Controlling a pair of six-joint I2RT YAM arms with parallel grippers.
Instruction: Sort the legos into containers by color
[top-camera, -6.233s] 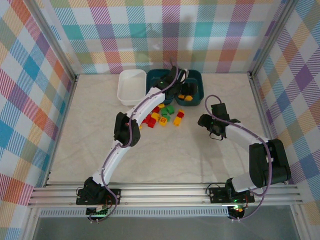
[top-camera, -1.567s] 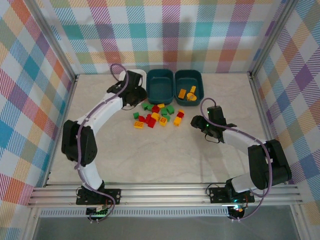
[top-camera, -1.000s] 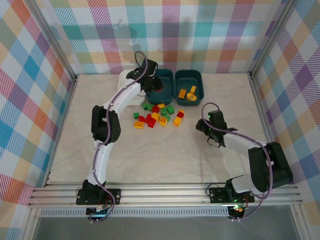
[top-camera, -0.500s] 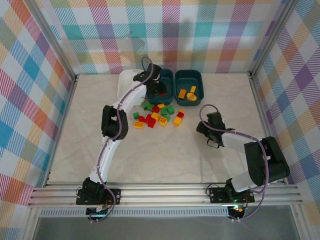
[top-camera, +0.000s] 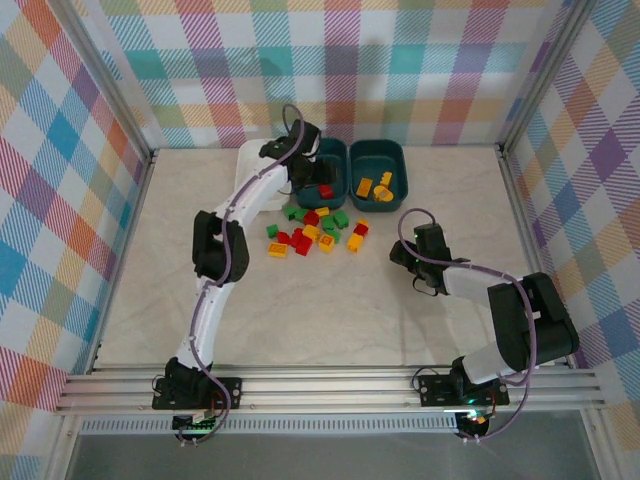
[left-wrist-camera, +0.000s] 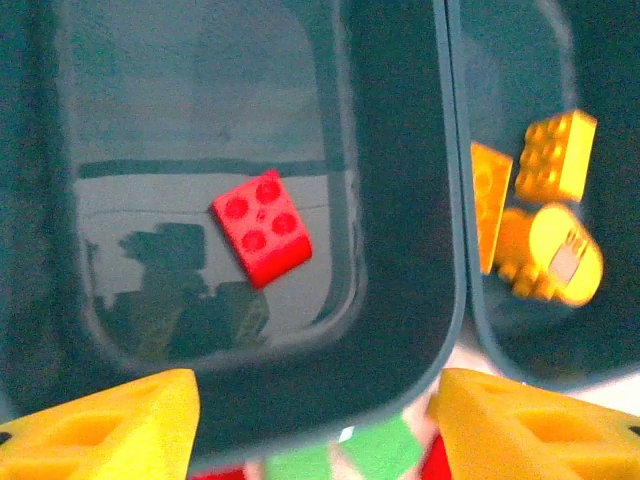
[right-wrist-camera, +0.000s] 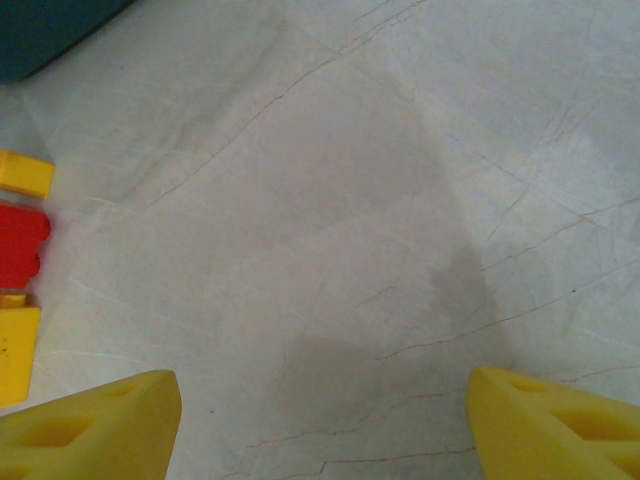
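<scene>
1. One red four-stud plastic brick (left-wrist-camera: 260, 227) lies loose on the floor of the middle dark teal plastic tub (left-wrist-camera: 400, 200). It sits below and just ahead of the left end effector (left-wrist-camera: 315, 420), whose yellow fingertips stand apart with nothing between them.
2. This looks like the drop-off of a red piece. Lift the left end effector straight up before turning, because the tub's near rim lies just under its fingertips.
3. Keep reds to this tub. The yellow-orange bricks (left-wrist-camera: 555, 155) sit in the second dark teal tub (left-wrist-camera: 600, 345) to the end effector's right, and the white plastic tub (top-camera: 245, 165) is to its left.
4. The mixed pile of loose bricks (top-camera: 315, 225) lies behind the end effector, toward its arm's base. A red brick at the pile's edge should be easiest to take cleanly.
5. The right end effector (right-wrist-camera: 320, 420) hovers wide open and empty over bare tabletop (right-wrist-camera: 350, 200), with the pile to its left. Keep it well apart from the left arm's way back.
</scene>
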